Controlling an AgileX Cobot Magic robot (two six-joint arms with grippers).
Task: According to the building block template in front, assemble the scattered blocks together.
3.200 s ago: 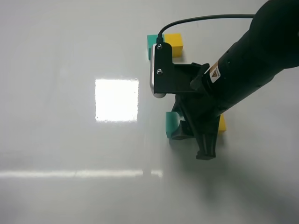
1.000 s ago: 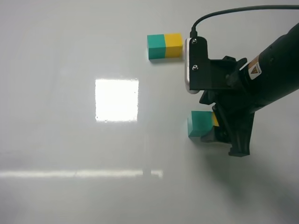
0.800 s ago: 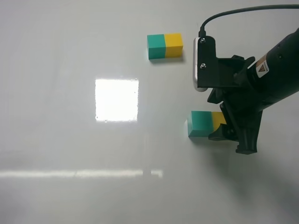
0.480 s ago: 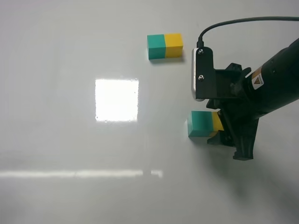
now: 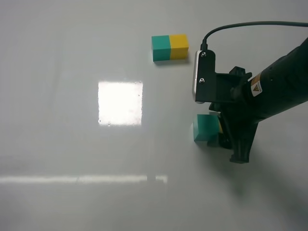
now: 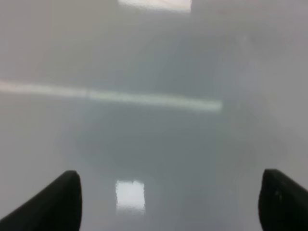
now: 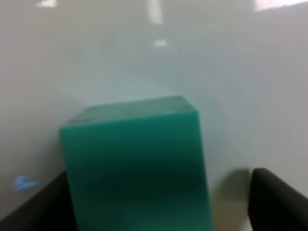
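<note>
The building block template point(image 5: 169, 47), a joined teal and yellow bar, lies at the back of the white table. The loose teal cube point(image 5: 206, 127) rests on the table in front of it. A thin sliver of the yellow cube point(image 5: 220, 126) shows against the teal cube's right side; my right arm hides the rest of it. My right gripper point(image 5: 230, 147) hangs open over the pair. In the right wrist view the teal cube point(image 7: 134, 163) sits between the spread fingers point(image 7: 276, 195), with a gap on one side. My left gripper point(image 6: 168, 202) is open and empty, seen only in the left wrist view.
A bright square glare patch point(image 5: 120, 102) and a light streak point(image 5: 82, 179) lie on the glossy white table point(image 5: 57, 57). The right arm's cable point(image 5: 240, 25) arcs above the wrist camera housing point(image 5: 197, 79).
Since 3.2 s ago the teal cube has moved right, up against the yellow cube. In the last half second my right gripper slid slightly left, covering more of the yellow cube.
</note>
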